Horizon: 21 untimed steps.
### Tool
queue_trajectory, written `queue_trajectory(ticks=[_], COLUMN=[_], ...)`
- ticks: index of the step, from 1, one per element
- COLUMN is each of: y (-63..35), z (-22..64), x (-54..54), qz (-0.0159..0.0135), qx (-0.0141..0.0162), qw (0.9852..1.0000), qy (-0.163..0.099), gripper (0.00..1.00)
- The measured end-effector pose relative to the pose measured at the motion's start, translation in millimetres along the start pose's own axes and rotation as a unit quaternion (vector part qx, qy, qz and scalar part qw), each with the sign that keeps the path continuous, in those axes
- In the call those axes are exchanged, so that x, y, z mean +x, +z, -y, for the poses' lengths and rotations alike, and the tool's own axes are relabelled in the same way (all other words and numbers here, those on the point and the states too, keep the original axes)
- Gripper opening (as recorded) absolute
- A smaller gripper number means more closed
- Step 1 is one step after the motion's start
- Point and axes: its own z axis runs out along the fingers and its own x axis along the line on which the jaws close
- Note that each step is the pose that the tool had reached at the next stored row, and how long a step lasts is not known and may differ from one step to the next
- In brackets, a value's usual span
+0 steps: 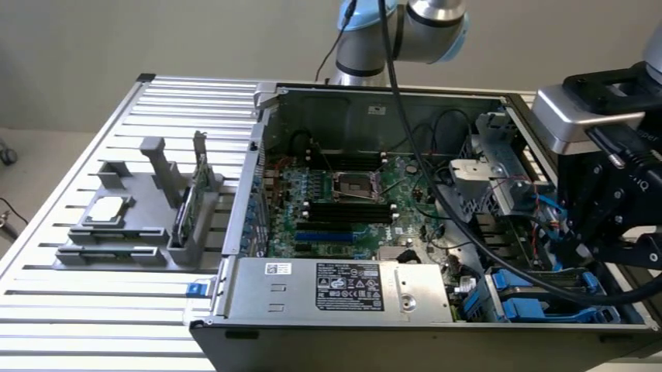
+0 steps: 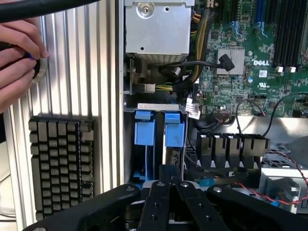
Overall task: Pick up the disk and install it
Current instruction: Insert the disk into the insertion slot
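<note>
Two bright blue carrier fronts (image 2: 144,127) (image 2: 174,129) stand side by side in the drive bay of the open computer case (image 1: 414,101). They are the blue rails of the disk (image 1: 517,293). Its silver body is mostly hidden in the bay. My gripper (image 2: 168,174) hangs just above these blue fronts with its black fingers shut together and nothing between them. In the exterior view the black wrist assembly (image 1: 610,194) sits over the case's corner on the exterior view's right, above the bay.
A person's hand (image 2: 19,53) holds a small object over the slatted table (image 2: 72,72), beside the case. A black keyboard lies there. A grey fixture (image 1: 135,232) holds a silver chip (image 1: 108,208) and a green card (image 1: 188,209). Cables cross the motherboard (image 1: 342,194). The power supply (image 1: 331,287) sits near the bay.
</note>
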Motion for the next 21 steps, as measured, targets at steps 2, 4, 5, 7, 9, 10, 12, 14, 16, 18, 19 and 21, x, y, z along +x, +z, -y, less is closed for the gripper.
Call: queue_trajectory(ticks=[2,4,5,7,9,10,12,14,16,18,19,21], y=[3.5,7.0,8.8,12.2,14.7,15.5,17.1,19.0,20.9,23.1,24.2,26.5], z=[1.6,3.5,4.6,6.4,7.5,8.0,8.6,9.0,9.4,9.6,9.6,9.5], x=[-0.1,-0.3,-0.3,-0.4,-0.5,-0.5,-0.6,-0.7,-0.7,-0.8,-0.8,-1.0], qz=[0.0001,0.0002,0.0002,0.0003,0.0009,0.0014,0.0025,0.0036,0.0043,0.0052,0.0056,0.0063], qx=[-0.0011,-0.0018,-0.0021,-0.0029,-0.0042,-0.0052,-0.0078,-0.0099,-0.0114,-0.0124,-0.0128,-0.0134], qw=[1.0,1.0,1.0,1.0,1.0,1.0,1.0,0.9999,0.9999,0.9999,0.9999,0.9999], qy=[0.0,0.0,0.0,0.0,0.0,0.0,0.0,0.0,0.0,0.0,0.0,0.0], gripper=[0.11,0.11,0.11,0.11,0.11,0.11,0.11,0.11,0.11,0.11,0.11,0.11])
